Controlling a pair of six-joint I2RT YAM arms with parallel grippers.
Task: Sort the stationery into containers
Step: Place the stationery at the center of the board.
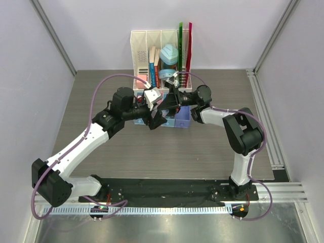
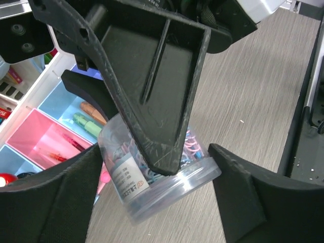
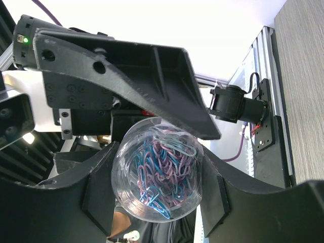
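A clear lilac round tub of coloured paper clips (image 2: 162, 177) hangs in the air between both grippers, just in front of the containers (image 1: 177, 119). My right gripper (image 3: 158, 177) is shut on its sides, and I see the tub end-on (image 3: 158, 169). My left gripper (image 2: 157, 192) has a finger on each side of it too, not yet closed, and the right arm's finger (image 2: 152, 86) lies across its top. In the left wrist view the pink bin (image 2: 45, 142) holds red pens. The light blue bin (image 2: 66, 104) holds orange and green pieces. A red cap (image 2: 6, 179) shows in the blue bin.
The tall white slotted organiser (image 1: 159, 55) with rulers, books and teal items stands right behind the bins. Both arms cross over the bin row in the top view, hiding most of it. Grey wood-grain table (image 2: 263, 101) lies under the tub.
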